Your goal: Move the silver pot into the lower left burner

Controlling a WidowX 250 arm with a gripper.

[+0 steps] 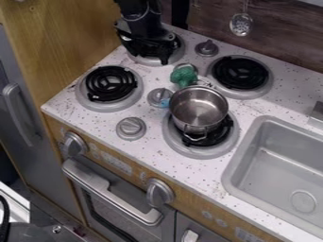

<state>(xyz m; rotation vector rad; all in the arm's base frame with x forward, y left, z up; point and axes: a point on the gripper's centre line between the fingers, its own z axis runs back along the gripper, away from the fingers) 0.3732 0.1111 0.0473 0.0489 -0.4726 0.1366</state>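
My black gripper (151, 47) hangs over the back left burner, at the top of the view, left of centre and away from the pot. The silver pot (192, 112) stands upright on the front right burner (208, 149), set toward that burner's back left side, and looks empty inside. Black coils show on the lower left burner (112, 84), which has nothing on it. The pot is to the right of this burner, with a knob between them.
A green broccoli toy (183, 75) lies just behind the pot. Grey knobs (131, 128) stand up between the burners. The back right burner (240, 73) is behind the pot, the sink (284, 163) is at right, and a wooden wall (60, 40) rises at left.
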